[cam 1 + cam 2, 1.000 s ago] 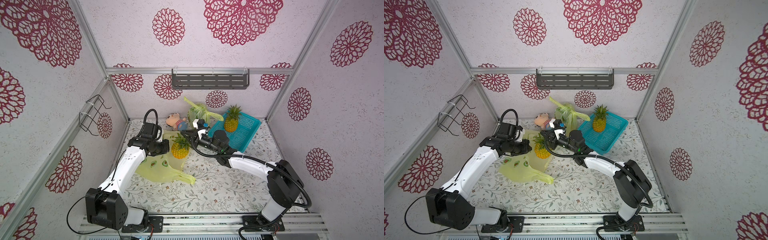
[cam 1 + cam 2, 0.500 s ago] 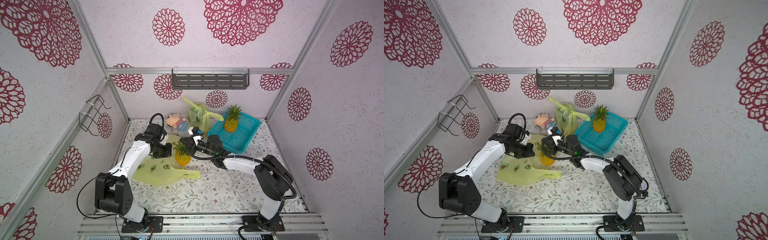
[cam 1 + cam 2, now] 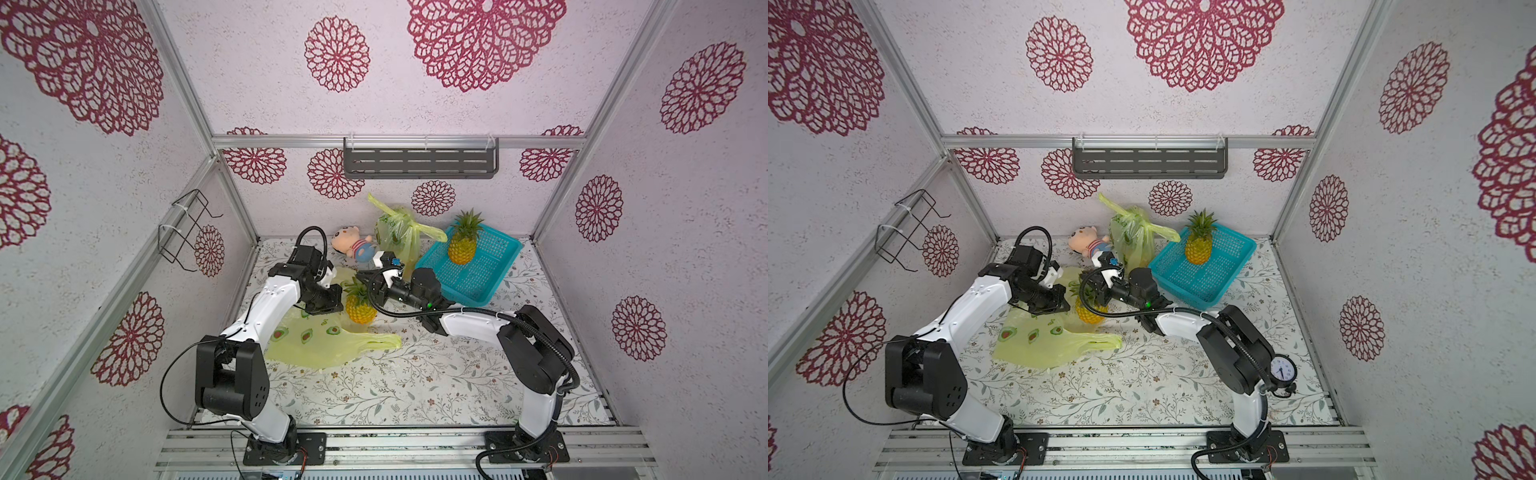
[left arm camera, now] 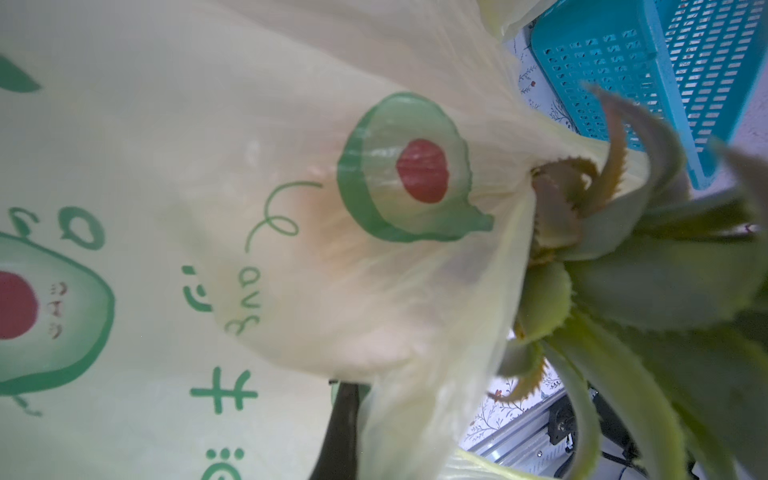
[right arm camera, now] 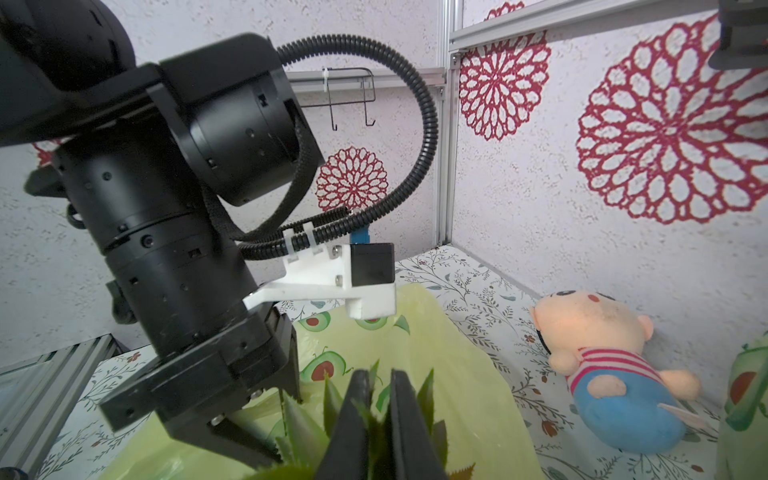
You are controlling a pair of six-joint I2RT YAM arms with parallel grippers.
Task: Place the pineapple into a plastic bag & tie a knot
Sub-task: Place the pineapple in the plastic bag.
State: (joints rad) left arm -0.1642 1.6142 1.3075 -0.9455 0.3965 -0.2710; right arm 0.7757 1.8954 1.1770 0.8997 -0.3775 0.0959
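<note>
Right gripper [image 5: 379, 376] is clenched on the crown leaves of the pineapple [image 3: 360, 309], with leaf tips poking up either side of the fingers. The fruit sits straight below the jaws, long axis upright, crown up. Left gripper [image 3: 328, 305] is just beside the fruit on the robot's left, clamped down on the rim of the avocado-print plastic bag [image 3: 328, 340], whose body lies flat on the table toward the rail. The right arm carries the fruit and the left arm is nearer the bag mouth. The pineapple base is on or at the bag mouth, and I can't tell if it is inside the film. In the left wrist view the film bunches up against the crown. Writing there runs sideways, possibly "avo" plus one character-like mark, with no brand readable. Behind are the teal basket [image 3: 478, 278] with a second pineapple [image 3: 462, 249], a tied bag [image 3: 397, 232] and a plush doll [image 3: 353, 247].
</note>
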